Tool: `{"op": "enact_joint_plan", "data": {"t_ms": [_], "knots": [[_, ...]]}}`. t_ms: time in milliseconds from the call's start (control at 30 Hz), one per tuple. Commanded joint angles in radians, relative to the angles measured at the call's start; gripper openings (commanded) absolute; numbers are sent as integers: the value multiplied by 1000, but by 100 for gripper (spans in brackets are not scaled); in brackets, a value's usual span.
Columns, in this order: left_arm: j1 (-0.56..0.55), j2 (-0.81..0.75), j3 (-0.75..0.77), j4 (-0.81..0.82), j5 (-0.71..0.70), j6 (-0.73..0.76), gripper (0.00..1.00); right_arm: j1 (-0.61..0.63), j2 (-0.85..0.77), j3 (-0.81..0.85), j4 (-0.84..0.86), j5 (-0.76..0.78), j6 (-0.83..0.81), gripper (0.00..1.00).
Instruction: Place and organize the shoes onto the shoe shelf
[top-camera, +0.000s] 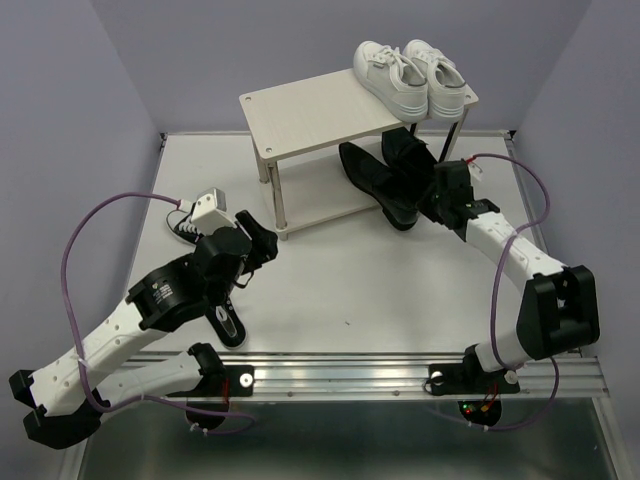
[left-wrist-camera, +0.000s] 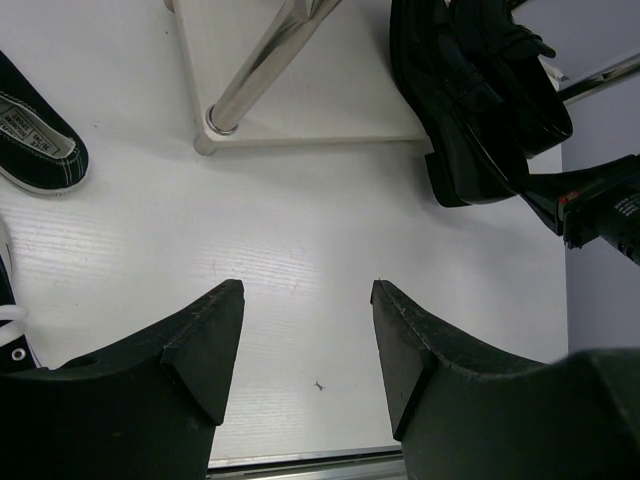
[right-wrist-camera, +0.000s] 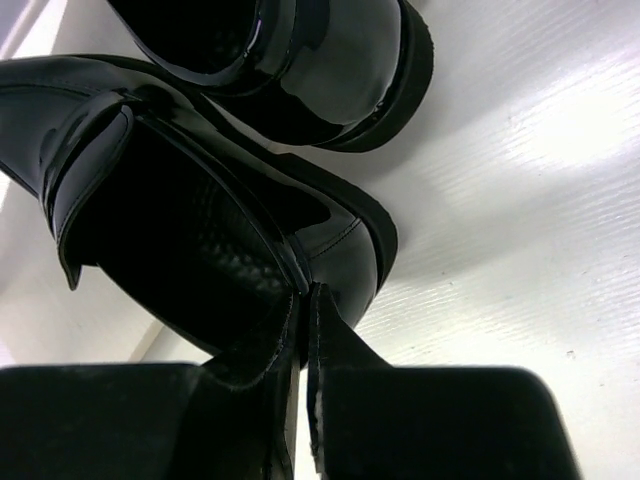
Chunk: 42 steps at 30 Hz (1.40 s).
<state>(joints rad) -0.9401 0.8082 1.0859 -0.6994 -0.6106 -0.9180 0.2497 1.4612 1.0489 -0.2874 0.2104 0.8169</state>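
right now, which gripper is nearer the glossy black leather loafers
Right. The right gripper is shut on the heel rim of one glossy black leather loafer; the left gripper hangs open over bare white table, well left of it.

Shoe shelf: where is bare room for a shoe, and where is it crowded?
Free: top board left of the white sneakers; left part of the lower board. Crowded: lower right, where the right gripper pinches a black loafer.
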Motion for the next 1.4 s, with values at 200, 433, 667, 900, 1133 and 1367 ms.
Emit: {"op": "enact_joint_plan", "data": {"t_ms": [200,433,667,900,1133,1367], "knots": [[6,-24,14,-3,-35,-1,64,-3,-39,122,90,40,189,1],[6,-29,17,-9,-40,-2,64,-3,-35,143,94,50,278,1],[7,-18,20,-11,-38,-4,64,-3,14,160,128,20,338,1],[6,-30,25,-26,-48,-13,64,-3,60,168,154,6,349,1],[6,-26,26,-29,-48,-16,64,-3,65,135,220,-22,352,13],[6,-24,23,-26,-48,-18,64,-3,22,106,273,-40,327,62]]}}
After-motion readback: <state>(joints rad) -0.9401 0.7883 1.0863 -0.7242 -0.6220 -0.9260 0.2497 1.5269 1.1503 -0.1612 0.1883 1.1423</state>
